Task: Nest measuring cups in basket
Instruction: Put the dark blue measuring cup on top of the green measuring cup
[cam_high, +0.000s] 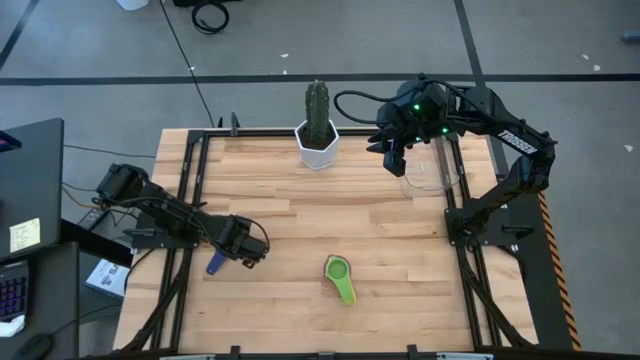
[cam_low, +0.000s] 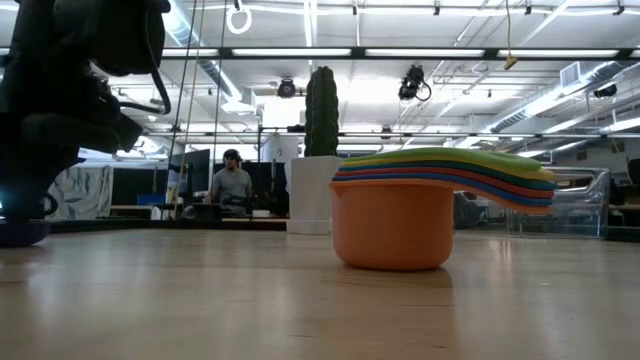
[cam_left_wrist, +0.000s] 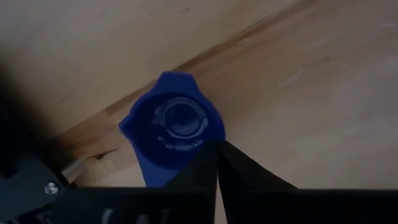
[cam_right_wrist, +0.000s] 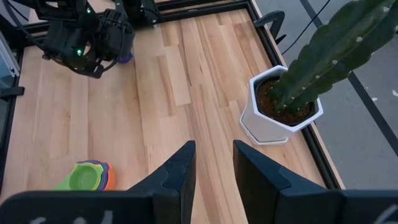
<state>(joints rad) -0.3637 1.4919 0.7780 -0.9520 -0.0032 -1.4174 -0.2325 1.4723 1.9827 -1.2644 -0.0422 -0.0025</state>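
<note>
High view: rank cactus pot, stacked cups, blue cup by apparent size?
1. Cactus pot, with its cactus the largest.
2. Stack of nested cups, green on top.
3. Blue cup: smallest showing, but the left gripper hides part, so its rank is unsure.

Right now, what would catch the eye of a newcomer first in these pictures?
The bright stack of nested plastic measuring cups, green on top, near the table's front centre. Next, the left gripper low over a dark blue plastic cup at the left edge, and the tall green cactus in its white faceted pot at the back.
</note>
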